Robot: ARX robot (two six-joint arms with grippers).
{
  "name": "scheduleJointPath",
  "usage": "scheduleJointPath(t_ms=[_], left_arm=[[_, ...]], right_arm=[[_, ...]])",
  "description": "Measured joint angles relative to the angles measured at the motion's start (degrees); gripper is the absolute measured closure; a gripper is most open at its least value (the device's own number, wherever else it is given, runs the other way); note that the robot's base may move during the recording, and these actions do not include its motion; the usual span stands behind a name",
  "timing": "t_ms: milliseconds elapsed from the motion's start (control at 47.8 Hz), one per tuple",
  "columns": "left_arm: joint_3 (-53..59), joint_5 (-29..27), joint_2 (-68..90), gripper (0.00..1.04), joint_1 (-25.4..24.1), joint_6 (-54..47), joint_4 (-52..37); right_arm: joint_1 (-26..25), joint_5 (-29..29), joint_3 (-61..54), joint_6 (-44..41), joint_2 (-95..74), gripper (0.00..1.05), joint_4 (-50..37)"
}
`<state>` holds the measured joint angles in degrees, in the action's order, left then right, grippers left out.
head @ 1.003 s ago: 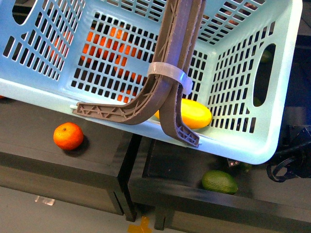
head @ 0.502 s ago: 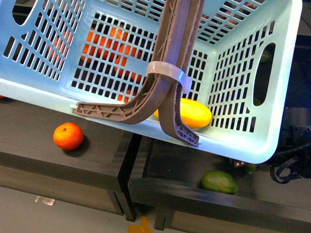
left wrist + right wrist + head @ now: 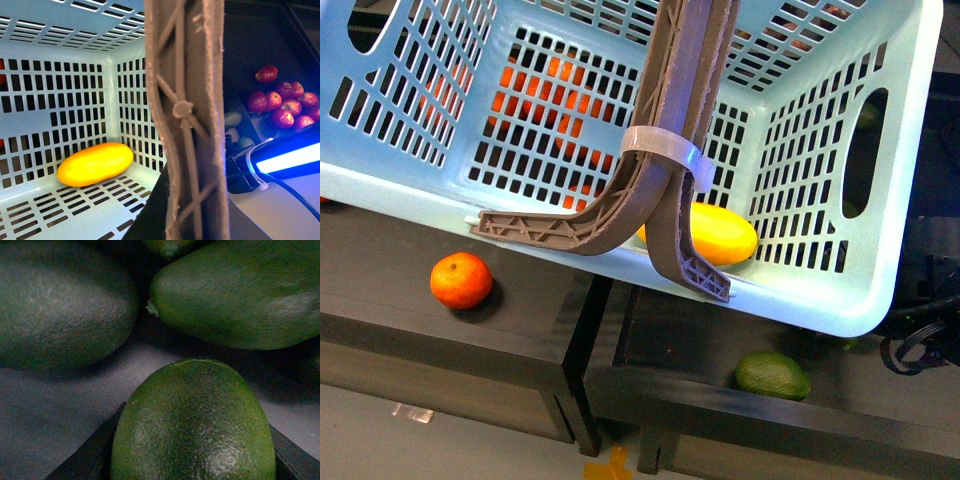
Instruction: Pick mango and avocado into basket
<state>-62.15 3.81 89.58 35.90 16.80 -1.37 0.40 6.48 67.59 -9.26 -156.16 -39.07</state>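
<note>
The light teal basket (image 3: 820, 290) hangs tilted and fills the upper part of the front view. Its two brown handles (image 3: 685, 120), tied with a whitish zip tie (image 3: 665, 152), run up out of frame. My left gripper is shut on the handles (image 3: 187, 120); its jaws are hidden behind them. The yellow mango (image 3: 710, 232) lies on the basket floor and also shows in the left wrist view (image 3: 95, 163). My right gripper (image 3: 192, 460) is shut on a dark green avocado (image 3: 192, 425), with a dark finger (image 3: 87, 455) on each side. It shows in part at the right edge of the front view.
Two more avocados (image 3: 60, 300) (image 3: 240, 290) lie just beyond the held one. Another avocado (image 3: 772, 375) lies on a dark shelf (image 3: 670, 385) below the basket, with an orange (image 3: 460, 280) to the left. Oranges show through the slots (image 3: 535, 95). Red fruit (image 3: 280, 100) lies beside the basket.
A small dark part with a red light under the basket's lower right edge has slid right and out of sight. The basket, the mango and the shelf avocado have stayed put.
</note>
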Motion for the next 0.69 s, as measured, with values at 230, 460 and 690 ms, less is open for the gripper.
scheduleJointPath(t_ms=[230,460,690], left_arm=[[0.0,0.0,0.0,0.98,0.0,0.0,0.0],[0.0,0.0,0.0,0.98,0.0,0.0,0.0],[0.0,0.0,0.0,0.98,0.0,0.0,0.0]], right_arm=[[-2.7,0.1,-6.8,4.2,9.3,0.48,-4.0],[-7.2,0.1,-15.5,9.1,25.6,0.48,-4.0],[-6.9,1.6,-21.5,12.9,44.6,0.48,0.5]])
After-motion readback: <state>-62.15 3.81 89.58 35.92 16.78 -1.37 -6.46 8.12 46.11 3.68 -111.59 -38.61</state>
